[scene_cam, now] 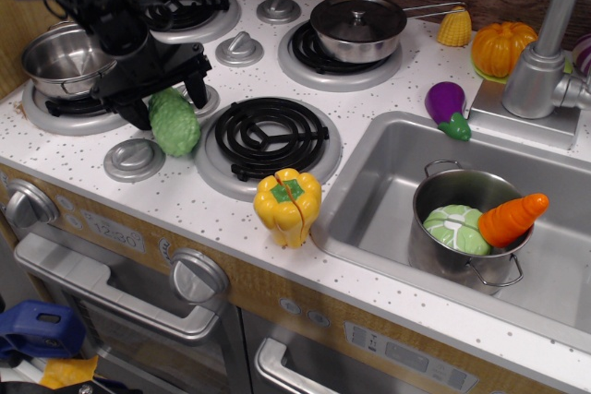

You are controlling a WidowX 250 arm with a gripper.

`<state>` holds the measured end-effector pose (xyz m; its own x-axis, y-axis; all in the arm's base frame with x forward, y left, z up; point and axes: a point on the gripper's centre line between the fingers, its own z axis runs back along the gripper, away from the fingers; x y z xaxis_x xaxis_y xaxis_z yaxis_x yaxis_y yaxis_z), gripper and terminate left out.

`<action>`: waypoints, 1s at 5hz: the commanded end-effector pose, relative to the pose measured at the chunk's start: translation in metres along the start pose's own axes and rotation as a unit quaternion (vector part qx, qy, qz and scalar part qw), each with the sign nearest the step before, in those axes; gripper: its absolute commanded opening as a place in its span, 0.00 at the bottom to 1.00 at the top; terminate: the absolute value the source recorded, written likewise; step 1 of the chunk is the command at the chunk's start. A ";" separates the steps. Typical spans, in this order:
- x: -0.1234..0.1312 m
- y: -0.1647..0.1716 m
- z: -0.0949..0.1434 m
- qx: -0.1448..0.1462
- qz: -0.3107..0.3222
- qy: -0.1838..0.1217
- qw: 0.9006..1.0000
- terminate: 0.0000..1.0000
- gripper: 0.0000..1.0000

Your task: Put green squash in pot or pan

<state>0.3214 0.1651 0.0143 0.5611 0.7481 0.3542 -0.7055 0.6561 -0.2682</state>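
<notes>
The green squash (176,126) is a bumpy light green oval lying on the white counter between the left burner and the front centre burner. My black gripper (169,105) is low over its upper end, open, with one finger on each side of the squash; I cannot tell whether the fingers touch it. The small shallow steel pot (42,47) sits empty on the left burner, just behind and left of the gripper, partly hidden by the arm.
A yellow pepper (288,206) stands at the counter's front edge. A lidded steel pan (356,25) sits on the back burner. In the sink (388,149), a deeper pot (434,193) holds a cabbage half and a carrot. An eggplant (447,104), pumpkin (500,47), corn (453,27) and faucet (547,53) are at the right.
</notes>
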 end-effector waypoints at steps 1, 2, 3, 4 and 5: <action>0.003 -0.008 0.000 -0.014 0.005 -0.013 1.000 0.00 0.00; 0.019 -0.003 0.032 0.015 -0.010 0.023 1.000 0.00 0.00; 0.045 0.007 0.079 0.064 -0.036 0.071 0.995 0.00 0.00; 0.068 0.021 0.112 0.100 -0.063 0.098 0.988 0.00 0.00; 0.108 0.050 0.125 0.118 -0.126 0.103 0.980 0.00 0.00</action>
<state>0.2997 0.2826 0.1257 0.8190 0.5500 0.1634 -0.5605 0.8279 0.0227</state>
